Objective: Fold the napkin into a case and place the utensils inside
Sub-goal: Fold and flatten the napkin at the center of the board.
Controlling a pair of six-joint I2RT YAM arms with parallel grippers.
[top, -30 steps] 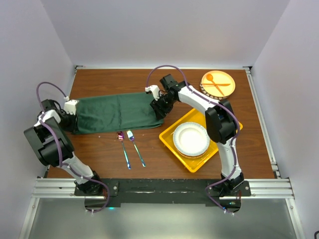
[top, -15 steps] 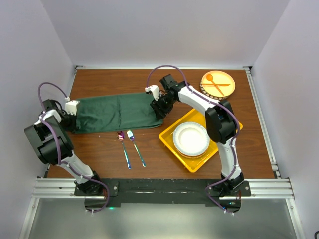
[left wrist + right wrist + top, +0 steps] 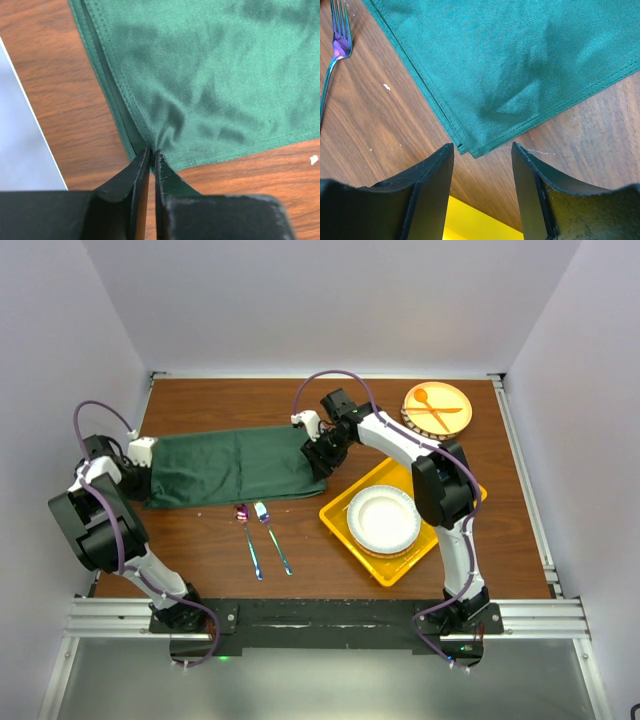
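Now: left gripper clamped on napkin hem, cloth puckered at its fingertips, rest spread flat ahead of it. Confirm both layers sit in pinch before you lift. Right gripper jaws apart, napkin corner just ahead of tips, not between them; lower, then close on both layers. Carry ends together, evenly. Utensils lie beside cloth, off right gripper's side, apart.

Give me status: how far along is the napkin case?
Early. Done: napkin lies flat as a doubled band. In hand: left pincer shut on one corner; right pincer open over the other end's corner, not gripping. Left: finish folding, then insert the spoon and fork, both on bare table.
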